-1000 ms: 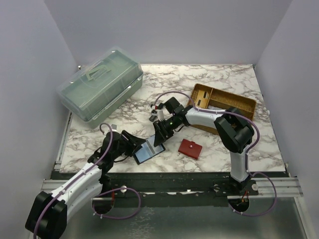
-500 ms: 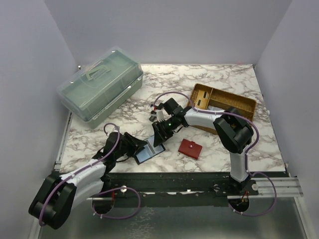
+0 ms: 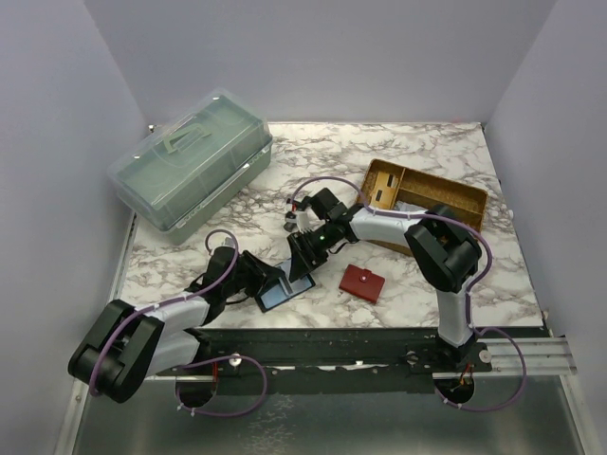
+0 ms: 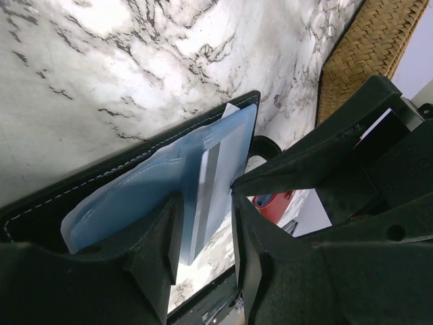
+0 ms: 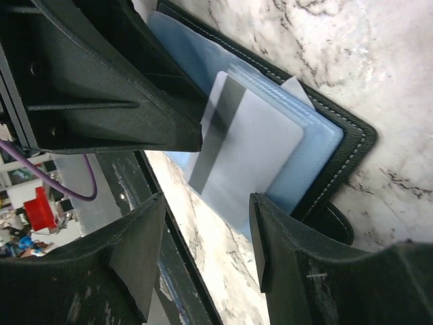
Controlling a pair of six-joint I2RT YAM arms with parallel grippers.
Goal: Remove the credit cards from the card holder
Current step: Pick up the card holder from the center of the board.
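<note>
Left gripper point(image 3: 263, 282) had slid rightward onto the card holder point(image 4: 101, 177) at the top view's lower centre, jaws slightly parted astride the near edge of the credit cards point(image 4: 218, 169), clamping nothing. Just beyond, the right gripper point(image 3: 302, 258) hovered spread wide over the same cards, empty.

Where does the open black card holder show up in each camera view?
Top external: the open black leather card holder lies left of centre, near the front edge of the white marble tabletop.
Left wrist: its stitched black edge runs diagonally from lower left to centre.
Right wrist: its stitched black corner sits right of centre.
Shared landmark: the marble tabletop beneath it.
</note>
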